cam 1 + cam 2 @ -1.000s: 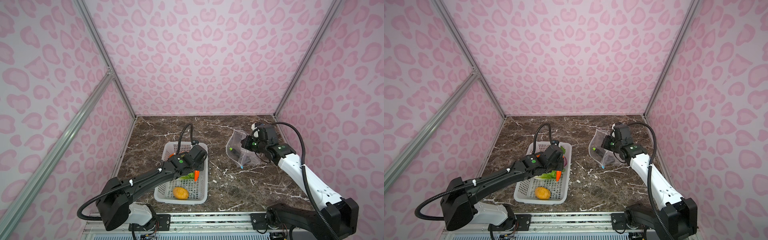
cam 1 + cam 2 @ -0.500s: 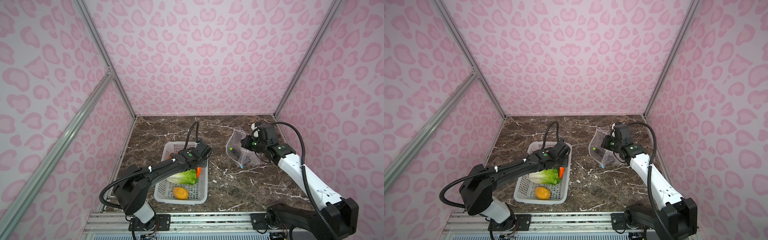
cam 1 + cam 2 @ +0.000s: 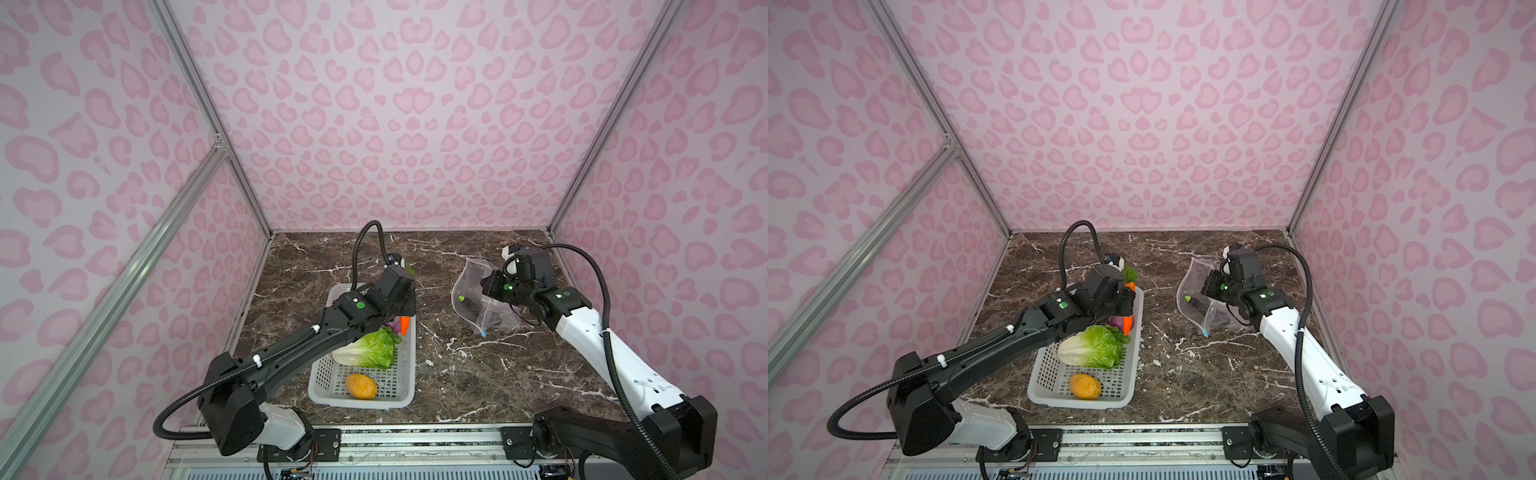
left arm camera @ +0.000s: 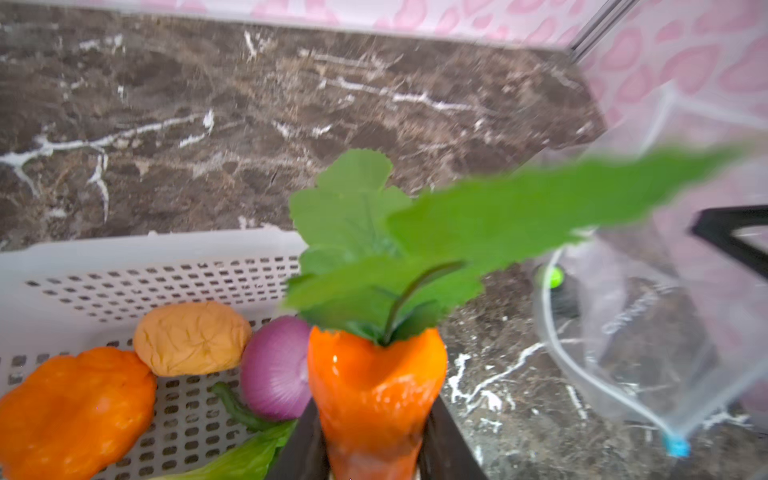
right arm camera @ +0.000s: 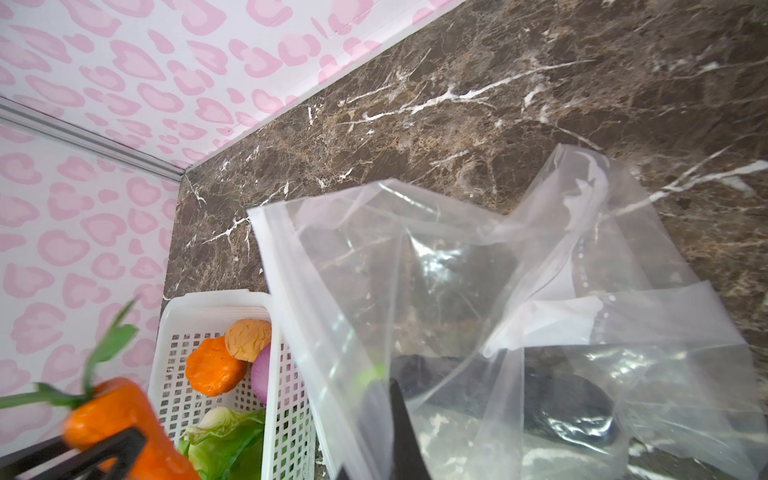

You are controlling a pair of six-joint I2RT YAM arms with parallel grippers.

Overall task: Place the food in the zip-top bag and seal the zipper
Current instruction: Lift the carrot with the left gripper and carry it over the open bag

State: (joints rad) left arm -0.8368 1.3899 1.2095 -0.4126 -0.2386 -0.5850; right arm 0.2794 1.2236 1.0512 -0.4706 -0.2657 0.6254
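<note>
2 items, a yellow-orange round and the lettuce head, lie in the basket on the near side of the left gripper, which clamps the carrot above the basket. Beyond, to its right, the right gripper is pinched on the zip-top bag, holding its mouth raised, with a dark piece inside.

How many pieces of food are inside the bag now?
1: the eggplant lies inside the bag, its green tip near the mouth. Folds might hide others.
</note>
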